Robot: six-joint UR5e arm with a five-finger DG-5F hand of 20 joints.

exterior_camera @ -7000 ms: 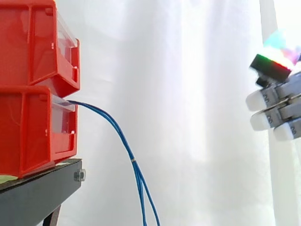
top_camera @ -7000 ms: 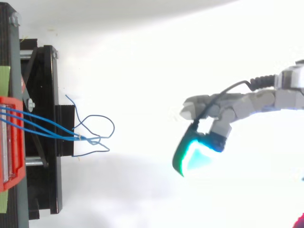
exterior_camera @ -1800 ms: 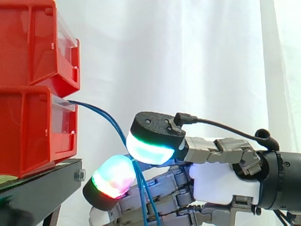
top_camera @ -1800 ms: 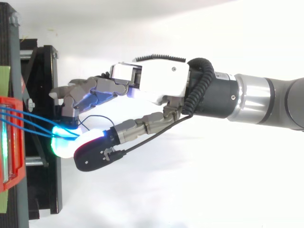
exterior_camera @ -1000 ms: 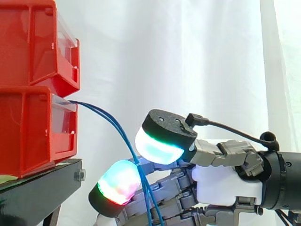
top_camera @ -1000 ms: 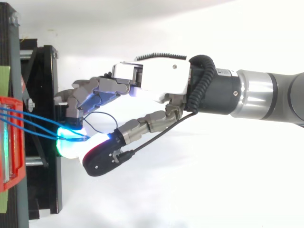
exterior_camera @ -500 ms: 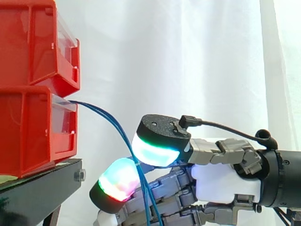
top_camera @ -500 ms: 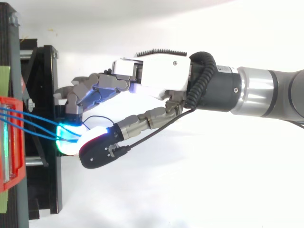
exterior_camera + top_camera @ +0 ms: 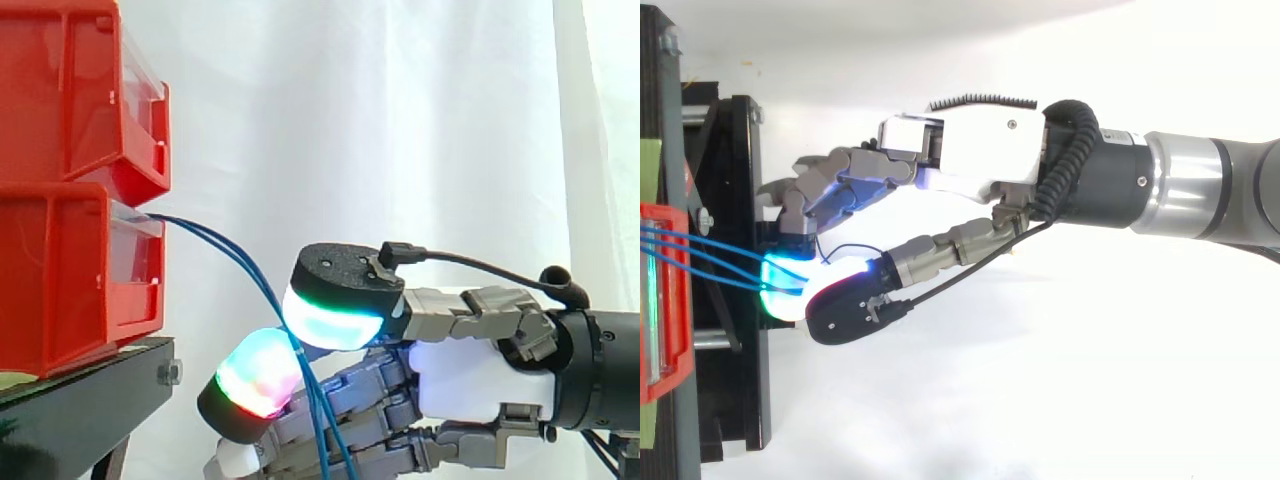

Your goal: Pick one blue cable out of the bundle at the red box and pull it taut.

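The blue cables point(image 9: 222, 243) are seen leaving the front of the lower red bin point(image 9: 70, 280). They are carried in a slack arc down and to the right, away from the bin. In the top view, three strands are counted running side by side out of the bin, and they are gathered to one spot just off the edge of the black stand point(image 9: 80, 400). At that spot they are clamped by the robot hand point(image 9: 470, 380). The thumb pad point(image 9: 335, 300), lit green and cyan, is set against a finger pad point(image 9: 255, 375), lit red and green, and the strands are caught between the two. How many of the strands are actually pinched cannot be told. Below the pinch, the cables are seen hanging down across the curled fingers. A thin loose loop is seen beside the pads in the top view. An upper red bin point(image 9: 60, 90) is stacked on the lower one. The arm point(image 9: 1200, 195) is brought in from the right, and a white curtain point(image 9: 400, 130) is hung behind.
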